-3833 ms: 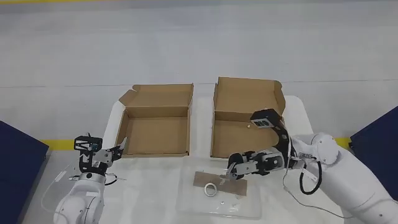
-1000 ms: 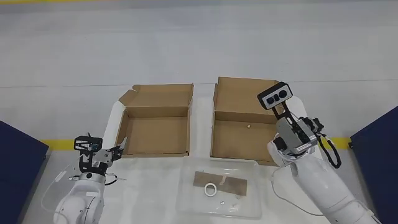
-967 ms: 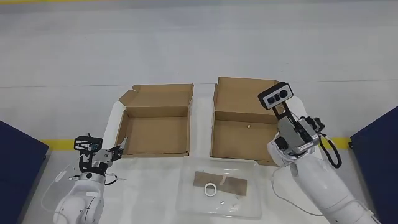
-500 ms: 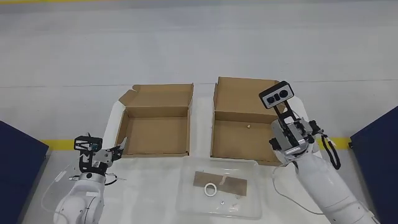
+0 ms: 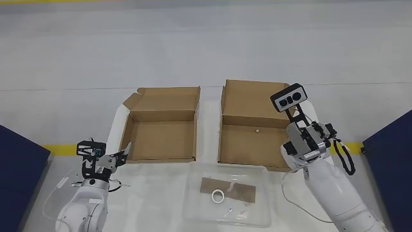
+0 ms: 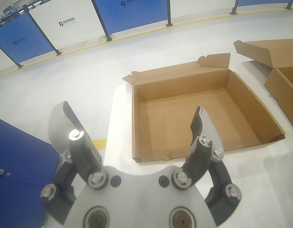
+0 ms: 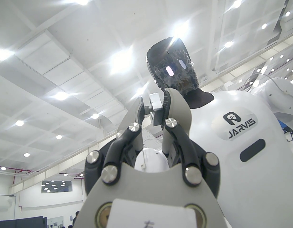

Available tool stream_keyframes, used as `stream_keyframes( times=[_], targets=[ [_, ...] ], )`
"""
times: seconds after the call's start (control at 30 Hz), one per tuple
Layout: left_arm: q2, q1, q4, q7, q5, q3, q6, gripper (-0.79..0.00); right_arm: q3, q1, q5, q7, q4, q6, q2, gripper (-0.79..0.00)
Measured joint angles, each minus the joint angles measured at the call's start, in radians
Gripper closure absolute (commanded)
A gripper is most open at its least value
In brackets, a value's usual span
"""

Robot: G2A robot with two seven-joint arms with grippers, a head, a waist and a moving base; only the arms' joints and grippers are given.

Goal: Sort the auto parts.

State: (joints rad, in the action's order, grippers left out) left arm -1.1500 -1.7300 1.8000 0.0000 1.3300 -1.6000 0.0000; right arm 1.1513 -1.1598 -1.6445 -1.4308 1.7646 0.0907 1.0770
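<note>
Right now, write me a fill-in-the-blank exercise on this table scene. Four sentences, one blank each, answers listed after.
1. The left gripper has its fingers ____.
2. The box nearest the left gripper is ____.
3. The white ring lies in the clear ____.
4. The small grey part is pinched, raised off the table, by the ____ gripper.

Missing words: open; empty; tray; right.

The left box and right box, both open, sit at eleven and one o'clock from the clear tray, which holds a white ring and a brown card. The left gripper, fingers spread, hangs at the tray's nine o'clock.
</note>
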Motion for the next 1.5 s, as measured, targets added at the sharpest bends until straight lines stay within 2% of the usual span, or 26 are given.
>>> stream_keyframes(
  times=[0.33, 0.67, 0.9, 1.27, 1.5],
  targets=[
    [0.000, 0.000, 0.000, 0.000, 0.000, 0.000, 0.000, -0.785, 0.013, -0.005, 0.024, 0.018, 0.003, 0.014, -0.001, 0.000],
    [0.000, 0.000, 0.000, 0.000, 0.000, 0.000, 0.000, -0.785, 0.213, -0.123, 0.394, 0.060, -0.013, 0.032, -0.036, 0.000],
    [0.000, 0.000, 0.000, 0.000, 0.000, 0.000, 0.000, -0.785, 0.361, -0.204, 0.683, 0.027, -0.005, 0.030, -0.067, 0.000],
    [0.000, 0.000, 0.000, 0.000, 0.000, 0.000, 0.000, -0.785, 0.388, -0.215, 0.712, 0.044, 0.003, 0.041, -0.071, 0.000],
    [0.000, 0.000, 0.000, 0.000, 0.000, 0.000, 0.000, -0.785, 0.480, -0.204, 1.125, 0.159, 0.041, -0.061, -0.101, 0.000]
  ],
)
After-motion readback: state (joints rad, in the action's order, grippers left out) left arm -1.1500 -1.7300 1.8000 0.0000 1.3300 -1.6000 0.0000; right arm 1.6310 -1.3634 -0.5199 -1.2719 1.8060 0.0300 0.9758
